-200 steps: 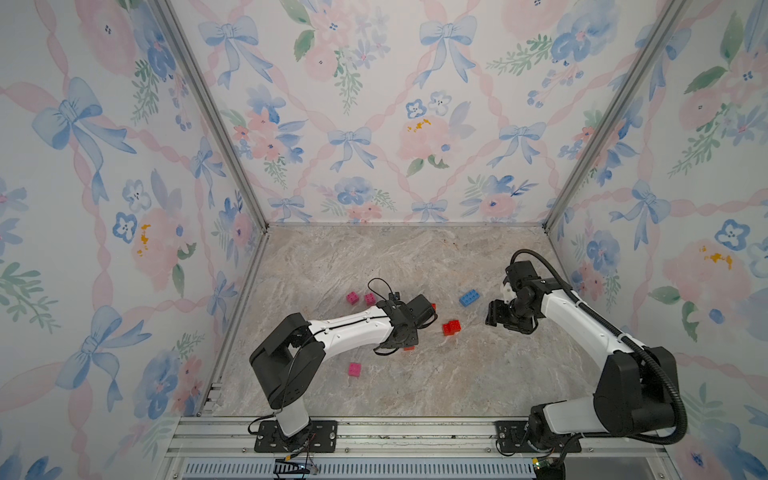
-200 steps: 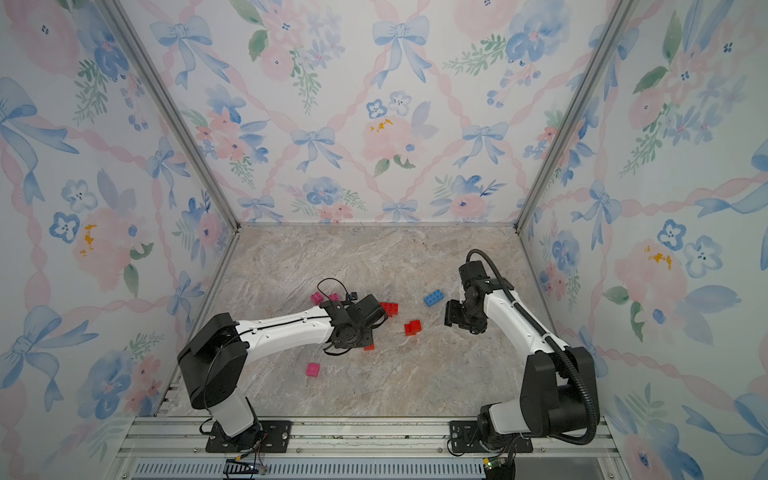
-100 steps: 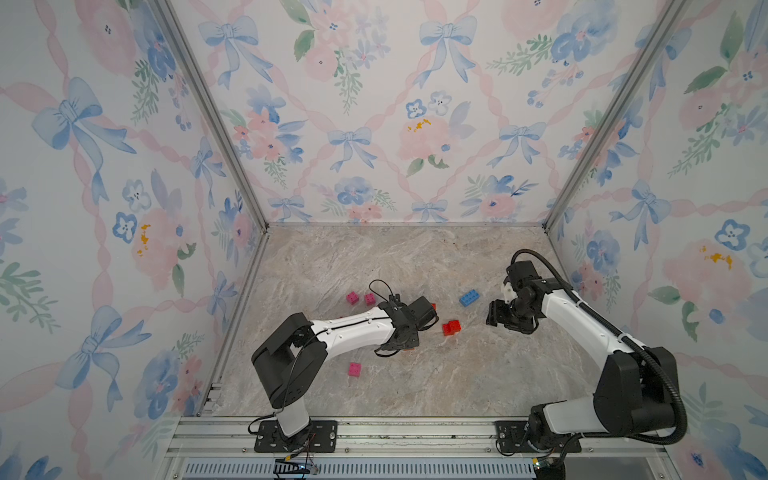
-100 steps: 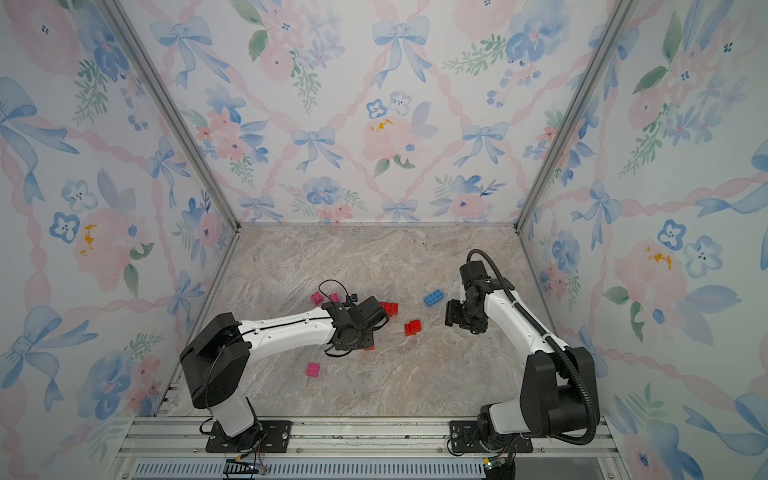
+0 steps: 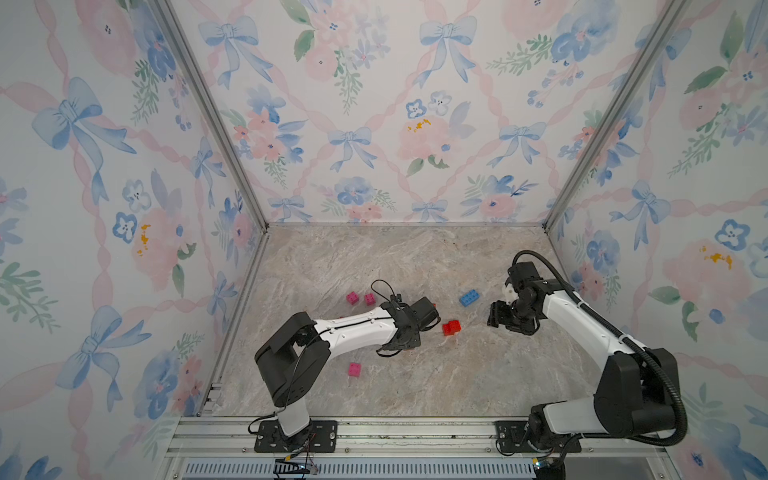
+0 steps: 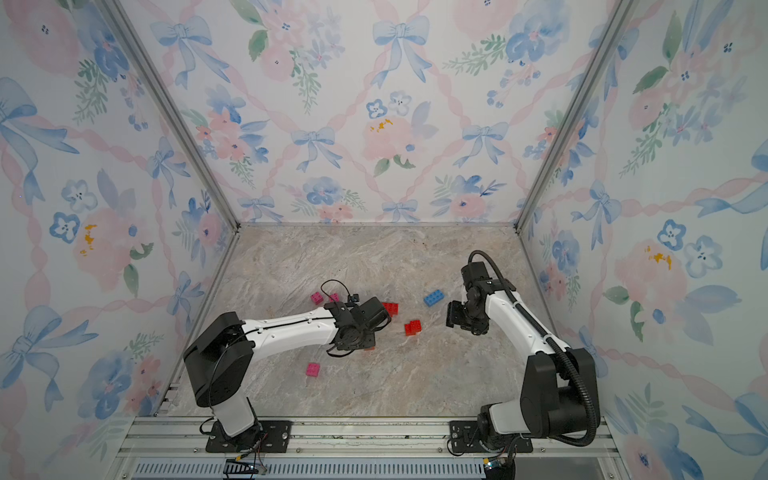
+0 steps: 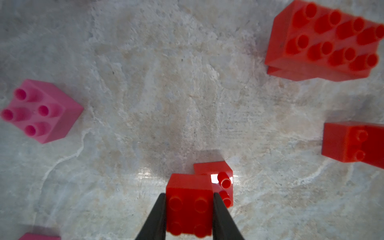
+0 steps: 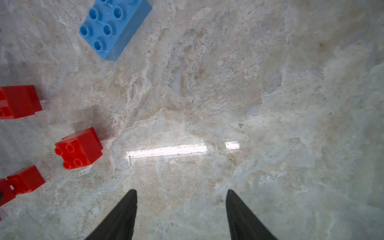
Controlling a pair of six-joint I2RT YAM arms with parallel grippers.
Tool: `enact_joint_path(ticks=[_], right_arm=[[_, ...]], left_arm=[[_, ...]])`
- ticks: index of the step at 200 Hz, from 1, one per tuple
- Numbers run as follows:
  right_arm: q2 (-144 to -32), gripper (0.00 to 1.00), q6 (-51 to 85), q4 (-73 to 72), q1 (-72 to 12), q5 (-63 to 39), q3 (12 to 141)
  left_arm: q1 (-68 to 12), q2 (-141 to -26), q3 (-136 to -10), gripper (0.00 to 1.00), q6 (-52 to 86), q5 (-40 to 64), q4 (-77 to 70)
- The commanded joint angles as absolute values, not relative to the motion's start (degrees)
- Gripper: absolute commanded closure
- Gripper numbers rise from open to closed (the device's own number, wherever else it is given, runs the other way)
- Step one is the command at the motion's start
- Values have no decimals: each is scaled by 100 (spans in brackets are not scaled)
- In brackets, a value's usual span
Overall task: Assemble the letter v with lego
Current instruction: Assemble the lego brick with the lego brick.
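Top views: I see the blue brick [image 5: 469, 297] and pink bricks [image 5: 353, 297] lying loose on the table [image 5: 374, 257]. No V is built yet.
Left wrist: The left gripper [image 7: 189, 194] is clamped on a red brick [image 7: 188, 209], which overlaps a second red brick [image 7: 223, 178]. I judge the step to be joining them offset.
Right wrist: The right gripper [image 8: 181, 190] is spread and empty.
Next move: I press down squarely, then release.

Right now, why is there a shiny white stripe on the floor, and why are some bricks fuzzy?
Right wrist view: glare makes the white streak on the table. Left wrist view: the long red brick and pink brick near the edges are blurred; the square red brick in the left gripper looks sharper. Both top views: even light, soft shadows.
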State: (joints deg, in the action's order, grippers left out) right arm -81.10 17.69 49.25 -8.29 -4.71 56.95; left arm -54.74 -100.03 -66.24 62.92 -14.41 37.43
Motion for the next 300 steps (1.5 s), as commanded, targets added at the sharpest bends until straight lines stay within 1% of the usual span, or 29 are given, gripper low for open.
enact_joint_path(ticks=[1, 141, 300], right_arm=[[-8022, 32, 1714, 5025, -782, -431, 5607], [-7989, 32, 1714, 5019, -775, -434, 5612], [-7973, 32, 1714, 4974, -774, -489, 5643]], left_arm=[[-5589, -10198, -6617, 100, 6463, -1591, 4021], [-5900, -10424, -6730, 100, 6914, -1928, 4446], [-6097, -10623, -7061, 100, 7251, -1975, 4612]])
